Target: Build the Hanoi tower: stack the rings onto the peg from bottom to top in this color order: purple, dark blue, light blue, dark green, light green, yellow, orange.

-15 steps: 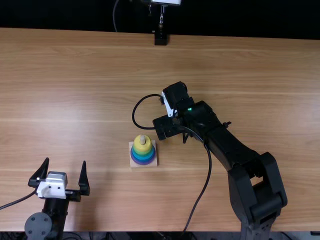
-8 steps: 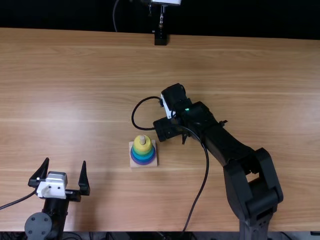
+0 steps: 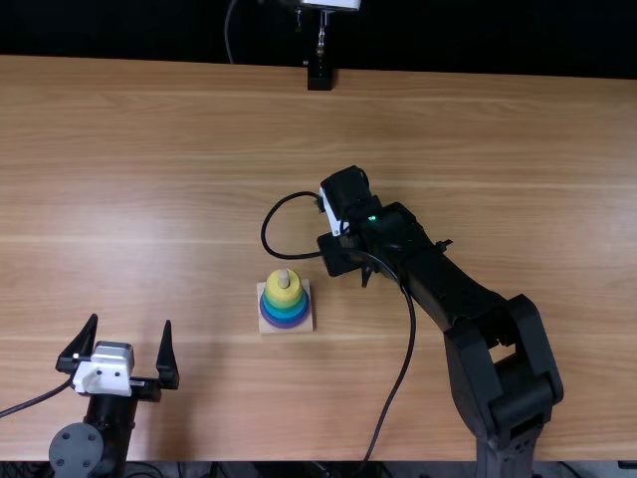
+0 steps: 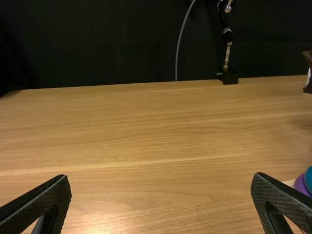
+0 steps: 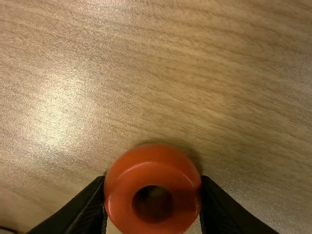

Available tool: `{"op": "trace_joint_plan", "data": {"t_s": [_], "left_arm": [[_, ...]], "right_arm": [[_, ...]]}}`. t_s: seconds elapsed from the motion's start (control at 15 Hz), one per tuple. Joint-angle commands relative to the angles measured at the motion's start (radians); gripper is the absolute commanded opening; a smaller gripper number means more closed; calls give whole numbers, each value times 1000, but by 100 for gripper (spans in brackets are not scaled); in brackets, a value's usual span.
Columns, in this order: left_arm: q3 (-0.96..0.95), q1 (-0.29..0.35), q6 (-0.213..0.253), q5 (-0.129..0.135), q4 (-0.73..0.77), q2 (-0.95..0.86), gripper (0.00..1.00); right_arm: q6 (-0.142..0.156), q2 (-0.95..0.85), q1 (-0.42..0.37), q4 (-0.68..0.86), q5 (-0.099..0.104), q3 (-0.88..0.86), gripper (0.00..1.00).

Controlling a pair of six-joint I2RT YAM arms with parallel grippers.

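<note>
Right of the table's near left part stands the wooden base with its peg. Yellow ring tops the stack, above green, blue and purple ones. My right gripper is beyond the stack and to its right, pointing down, its fingertips hidden beneath the arm. In the right wrist view the orange ring lies between both fingers of the right gripper, which touch its sides. My left gripper stands open left of the stack; in the left wrist view the left gripper frames bare wood, with the purple ring beyond one finger.
The wooden table stretches out around the stack. A black stand is at its far edge. A cable hangs along the right arm and passes right of the stack.
My right arm has sunk slightly since a second ago. Lately the black part at its gripper's left side has drawn inward, as in closing. The left arm and stack are unmoved.
</note>
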Motion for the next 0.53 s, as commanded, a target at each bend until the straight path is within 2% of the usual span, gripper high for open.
{"op": "trace_joint_plan", "data": {"t_s": [0.0,0.13,0.27,0.4,0.47], "left_arm": [[-25,2,5,6,-6,-12,100],[-25,2,5,6,-6,-12,100],[-25,2,5,6,-4,-12,100],[-25,2,5,6,-6,-12,100],[-25,2,5,6,-6,-12,100]], "right_arm": [[2,24,14,-12,-14,-5,0],[-8,21,14,-36,-13,38,0],[-10,15,17,-150,-13,89,0],[-32,9,15,-262,-13,142,0],[-32,7,15,-314,-13,179,0]]}}
